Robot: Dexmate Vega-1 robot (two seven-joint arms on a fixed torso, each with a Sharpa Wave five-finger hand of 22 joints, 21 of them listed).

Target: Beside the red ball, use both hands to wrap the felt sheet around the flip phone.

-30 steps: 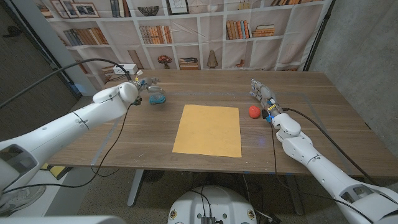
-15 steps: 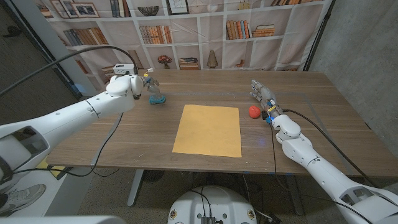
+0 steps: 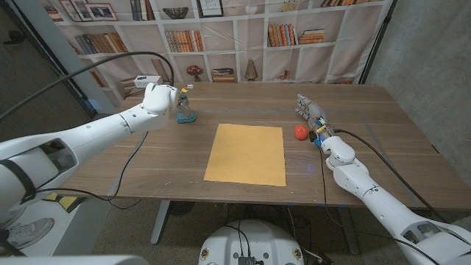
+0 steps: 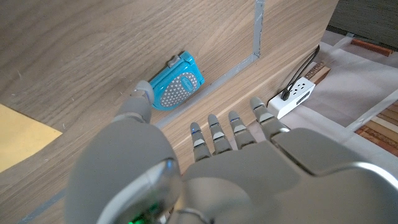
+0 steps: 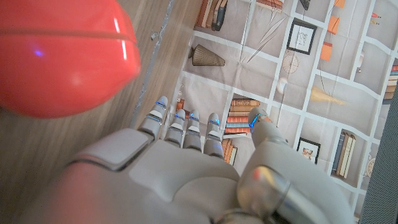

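The blue flip phone [image 3: 187, 115] lies closed at the table's far left, well apart from the tan felt sheet [image 3: 246, 153], which lies flat in the middle. My left hand [image 3: 165, 97] hovers just left of the phone, fingers spread and holding nothing. In the left wrist view the phone [image 4: 177, 89] shows just past the tips of that hand [image 4: 205, 168], beside a corner of the felt [image 4: 18, 140]. The red ball [image 3: 300, 132] sits right of the felt. My right hand [image 3: 309, 109] stands just behind the ball, fingers straight and holding nothing. The ball [image 5: 62, 56] looms close to this hand [image 5: 186, 162].
A white power strip [image 4: 295, 98] with a black cable sits beyond the table's far left edge. A bookshelf backdrop [image 3: 243, 37] stands behind the wooden table [image 3: 368, 103]. Grey tape lines [image 4: 255, 37] run across the tabletop near the phone.
My left arm has swung to the right and farther back, bringing its hand next to the blue flip phone. The right hand, the ball and the felt have stayed still.
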